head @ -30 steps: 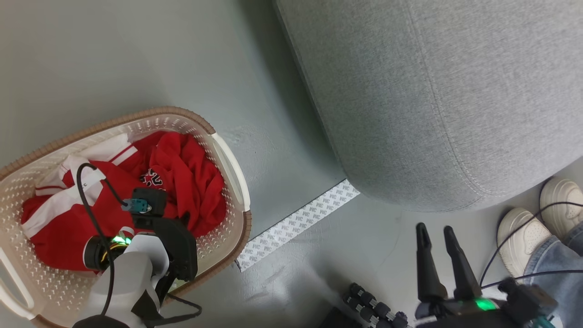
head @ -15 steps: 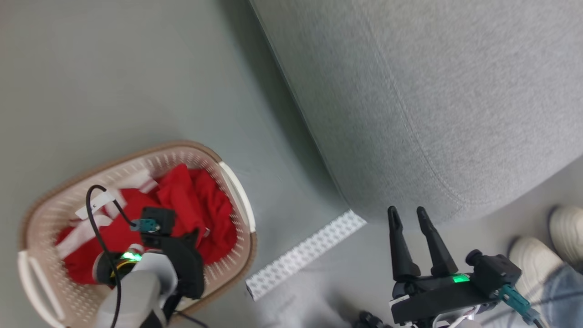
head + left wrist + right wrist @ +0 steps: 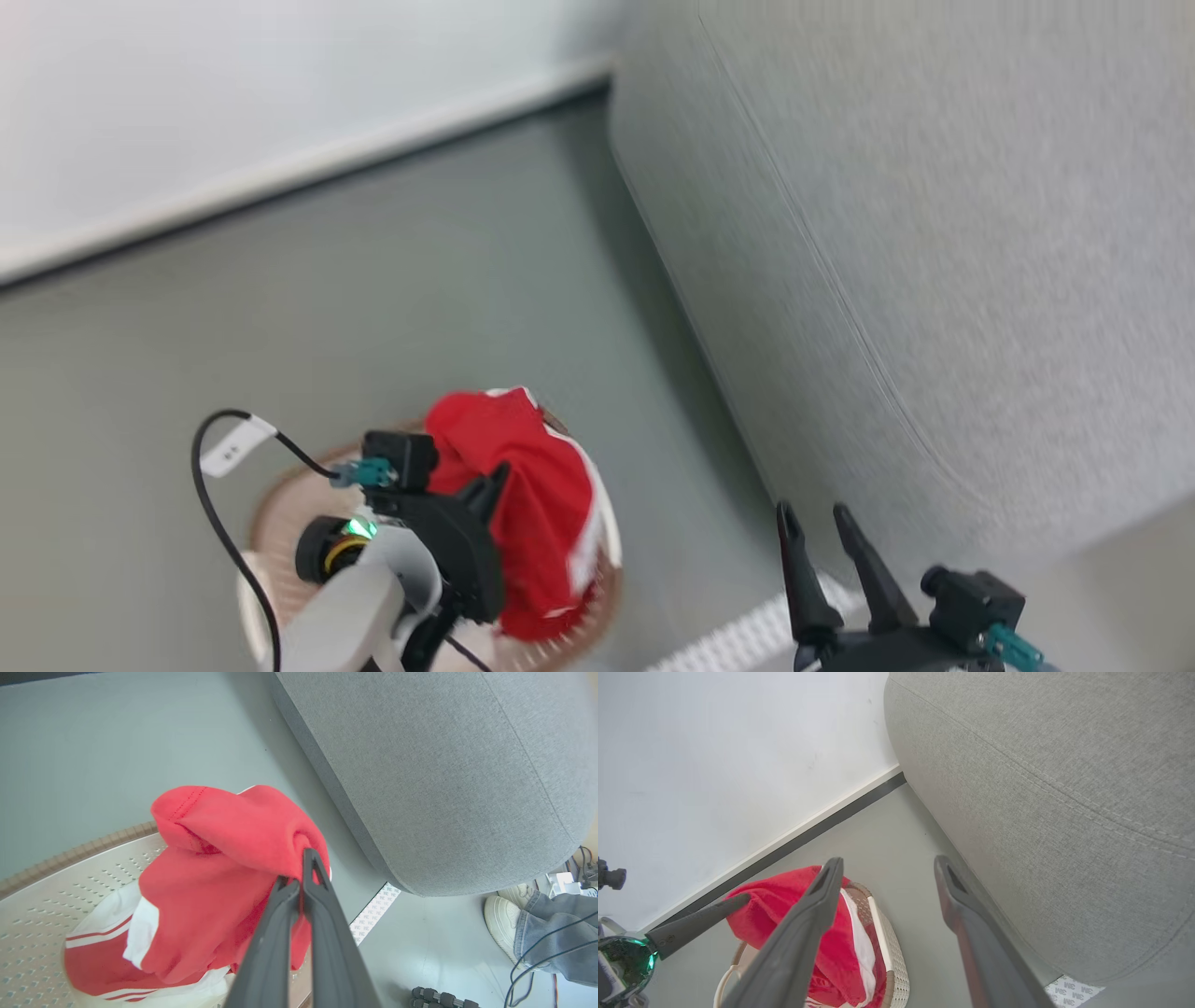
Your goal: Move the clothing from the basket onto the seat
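My left gripper (image 3: 295, 873) is shut on a bunch of the red clothing (image 3: 219, 858), which hangs from its fingertips above the basket (image 3: 70, 868). More red fabric with white bands (image 3: 100, 947) trails down into the basket. From the head, the left gripper (image 3: 490, 481) holds the clothing (image 3: 537, 504) over the basket (image 3: 275, 509). The grey seat (image 3: 934, 280) rises to the right. Low beside the seat, my right gripper (image 3: 812, 513) is open and empty. The right gripper (image 3: 888, 862) looks past the clothing (image 3: 775, 896), basket (image 3: 889, 961) and seat (image 3: 1064, 788).
A white wall (image 3: 714, 765) with a dark skirting strip runs behind the basket. Grey floor (image 3: 373, 308) lies between basket and seat. A white tape strip (image 3: 373, 912) marks the floor by the seat's corner. A person's white shoe (image 3: 502, 919) and jeans leg (image 3: 556, 933) are nearby.
My left gripper has risen out of the basket with red clothing gripped in it. The head camera has swung, so the wall now shows. The right gripper stays open.
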`<state>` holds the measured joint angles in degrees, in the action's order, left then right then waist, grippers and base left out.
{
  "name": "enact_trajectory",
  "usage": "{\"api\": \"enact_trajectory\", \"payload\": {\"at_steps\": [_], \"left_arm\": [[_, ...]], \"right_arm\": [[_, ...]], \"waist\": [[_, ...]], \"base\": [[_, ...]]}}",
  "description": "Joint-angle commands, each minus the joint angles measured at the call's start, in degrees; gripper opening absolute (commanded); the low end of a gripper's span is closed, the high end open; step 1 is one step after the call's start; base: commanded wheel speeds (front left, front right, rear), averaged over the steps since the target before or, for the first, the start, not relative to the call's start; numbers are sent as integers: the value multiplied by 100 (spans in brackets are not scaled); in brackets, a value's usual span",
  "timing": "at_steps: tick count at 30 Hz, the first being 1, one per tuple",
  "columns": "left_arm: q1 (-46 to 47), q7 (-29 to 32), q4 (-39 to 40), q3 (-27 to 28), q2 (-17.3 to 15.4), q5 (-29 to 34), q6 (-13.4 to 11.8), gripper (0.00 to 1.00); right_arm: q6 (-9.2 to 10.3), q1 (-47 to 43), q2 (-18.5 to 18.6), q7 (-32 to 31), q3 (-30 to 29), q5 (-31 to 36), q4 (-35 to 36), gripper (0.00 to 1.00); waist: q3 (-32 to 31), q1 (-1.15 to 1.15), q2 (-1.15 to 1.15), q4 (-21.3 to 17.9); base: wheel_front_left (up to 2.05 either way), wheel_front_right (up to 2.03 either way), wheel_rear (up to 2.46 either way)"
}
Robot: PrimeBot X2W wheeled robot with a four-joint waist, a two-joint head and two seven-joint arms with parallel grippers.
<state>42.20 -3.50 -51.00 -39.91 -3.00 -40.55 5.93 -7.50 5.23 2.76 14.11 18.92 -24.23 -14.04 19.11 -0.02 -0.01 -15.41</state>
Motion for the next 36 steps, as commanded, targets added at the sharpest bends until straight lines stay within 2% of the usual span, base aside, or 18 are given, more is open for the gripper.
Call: {"api": "enact_trajectory", "payload": {"at_steps": [1,6,14,30,36], "left_arm": [[-139,21,69,-74,17,-81,-41,0],[-200,35,373,-271,15,-362,-206,0],[214,-65,849,-431,11,-547,-366,0],[712,-167,1384,-637,12,-582,-575,0],[707,-64,1614,-836,13,-737,-530,0]], "right_arm": [[2,-128,21,-32,-8,-40,-40,100],[2,-329,19,-170,-40,-81,-106,100],[2,-356,18,-401,-24,-107,79,100],[2,-36,15,-761,446,-29,109,100],[2,419,19,-1053,836,-39,-78,100]], "waist": [[-1283,2,1,942],[-1930,2,1,1263],[-2397,2,1,1608],[-2736,2,1,1949],[-2738,2,1,1996]], "base": [[0,0,0],[0,0,0],[0,0,0],[0,0,0],[0,0,0]]}}
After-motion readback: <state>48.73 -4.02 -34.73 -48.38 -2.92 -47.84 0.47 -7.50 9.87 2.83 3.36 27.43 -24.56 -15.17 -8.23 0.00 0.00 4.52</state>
